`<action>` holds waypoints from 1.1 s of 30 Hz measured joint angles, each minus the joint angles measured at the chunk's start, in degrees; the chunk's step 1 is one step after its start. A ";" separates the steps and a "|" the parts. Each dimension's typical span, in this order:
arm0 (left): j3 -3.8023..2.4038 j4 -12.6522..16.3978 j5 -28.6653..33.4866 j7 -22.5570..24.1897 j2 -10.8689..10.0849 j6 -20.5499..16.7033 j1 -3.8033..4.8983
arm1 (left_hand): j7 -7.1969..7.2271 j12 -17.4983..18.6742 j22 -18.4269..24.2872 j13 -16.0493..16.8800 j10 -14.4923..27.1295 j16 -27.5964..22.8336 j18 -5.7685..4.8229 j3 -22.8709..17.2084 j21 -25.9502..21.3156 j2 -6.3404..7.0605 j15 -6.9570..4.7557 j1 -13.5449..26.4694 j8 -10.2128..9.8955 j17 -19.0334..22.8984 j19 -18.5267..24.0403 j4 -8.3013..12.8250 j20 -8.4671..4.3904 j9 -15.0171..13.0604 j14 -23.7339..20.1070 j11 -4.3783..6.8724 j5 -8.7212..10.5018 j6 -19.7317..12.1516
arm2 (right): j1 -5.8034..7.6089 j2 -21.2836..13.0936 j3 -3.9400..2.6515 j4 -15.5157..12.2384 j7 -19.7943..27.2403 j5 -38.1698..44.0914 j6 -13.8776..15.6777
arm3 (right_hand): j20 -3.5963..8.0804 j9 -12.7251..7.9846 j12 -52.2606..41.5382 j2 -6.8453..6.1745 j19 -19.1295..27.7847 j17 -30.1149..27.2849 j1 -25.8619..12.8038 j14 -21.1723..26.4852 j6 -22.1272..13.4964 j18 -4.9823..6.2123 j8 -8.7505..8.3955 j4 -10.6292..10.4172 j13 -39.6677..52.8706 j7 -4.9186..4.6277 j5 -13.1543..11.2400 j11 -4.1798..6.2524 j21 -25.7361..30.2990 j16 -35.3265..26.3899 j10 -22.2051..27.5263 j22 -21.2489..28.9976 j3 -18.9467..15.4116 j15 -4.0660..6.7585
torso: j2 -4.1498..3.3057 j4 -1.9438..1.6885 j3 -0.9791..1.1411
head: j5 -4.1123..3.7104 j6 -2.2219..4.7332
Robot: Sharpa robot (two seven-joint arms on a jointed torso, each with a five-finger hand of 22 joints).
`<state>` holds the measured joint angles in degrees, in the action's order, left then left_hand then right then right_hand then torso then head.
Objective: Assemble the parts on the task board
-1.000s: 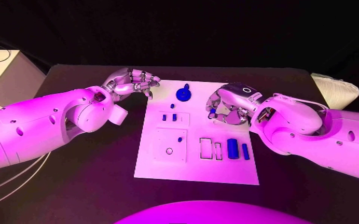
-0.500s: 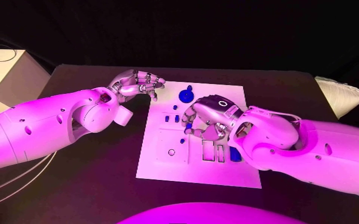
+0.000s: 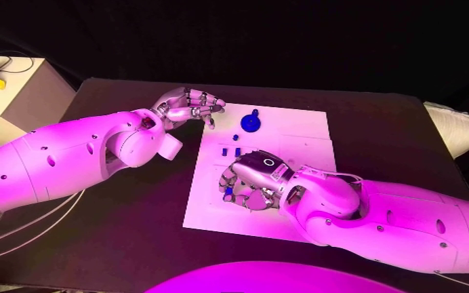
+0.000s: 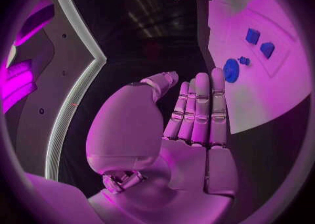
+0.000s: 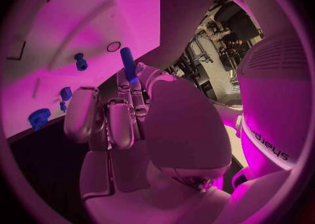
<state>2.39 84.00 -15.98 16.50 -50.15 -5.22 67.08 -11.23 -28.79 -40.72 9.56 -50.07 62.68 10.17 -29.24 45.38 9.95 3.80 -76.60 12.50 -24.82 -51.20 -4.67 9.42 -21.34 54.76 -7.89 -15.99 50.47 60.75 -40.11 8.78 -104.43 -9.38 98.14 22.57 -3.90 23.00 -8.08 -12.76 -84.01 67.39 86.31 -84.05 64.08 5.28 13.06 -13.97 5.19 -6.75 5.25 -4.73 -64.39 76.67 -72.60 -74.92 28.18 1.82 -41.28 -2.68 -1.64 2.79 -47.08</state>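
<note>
The right hand [image 3: 252,183] is nearest, high over the near half of the board [image 3: 303,127], toward its left side. In the right wrist view this hand [image 5: 125,113] pinches a blue peg [image 5: 128,64] between its fingertips, and the peg stands up past the fingers. From that wrist camera the peg is in front of the white board surface [image 5: 79,3], beside a small round hole [image 5: 113,47]; I cannot tell if the peg touches the board. In the head view a bit of blue [image 3: 228,190] shows at the 9 o'clock side of the hand.

Farther on the board, at about 12 o'clock from the right hand, two small blue blocks [image 3: 234,150] sit side by side. A very small blue piece [image 3: 234,137] lies just past them. Still farther, near the far edge of the board, lies a blue disc [image 3: 251,123] with a small knob on its far side.

The left hand [image 3: 192,108] is at about 10 o'clock from the disc, over the black table [image 3: 127,239], just off the far left corner of the board. Its fingers are nearly straight in the head view. In the left wrist view the fingers [image 4: 200,108] lie straight and pressed together, with the thumb beside them, and the hand [image 4: 164,134] holds nothing. That view also shows the disc [image 4: 231,70] and the two blocks [image 4: 260,43] on the board [image 4: 282,84].
</note>
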 measured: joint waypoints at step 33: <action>0.00 -0.03 0.08 -0.03 -0.22 0.09 -0.01 | 0.00 -0.28 0.08 -0.06 0.00 0.00 0.00 0.00 0.00 0.00 0.00 0.00 0.00 -0.01 0.00 0.00 0.00 -0.03 0.00 0.00 0.00 0.00 | -1.50 0.08 0.20 1.46 -0.65 4.61 2.65 | 0.00 0.09 -0.17 -0.42 0.00 0.30 -0.88 0.14 -0.10 0.00 0.17 0.78 3.56 -0.08 0.03 0.00 0.00 0.00 0.00 0.02 0.78 0.14 | -0.04 -0.02 0.08 | 1.04 -0.87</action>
<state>2.39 83.97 -15.91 16.47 -50.37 -5.13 67.07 -11.23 -29.06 -40.64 9.50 -50.07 62.68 10.17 -29.25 45.38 9.95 3.80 -76.60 12.50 -24.83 -51.20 -4.67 9.42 -21.37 54.76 -7.89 -15.99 50.47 59.25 -40.03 8.98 -102.96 -10.03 102.75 25.22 -3.90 23.09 -8.26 -13.18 -84.00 67.69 85.43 -83.92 63.98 5.28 13.23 -13.19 8.76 -6.83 5.28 -4.73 -64.39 76.66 -72.61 -74.90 28.96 1.95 -41.32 -2.70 -1.56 3.83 -47.96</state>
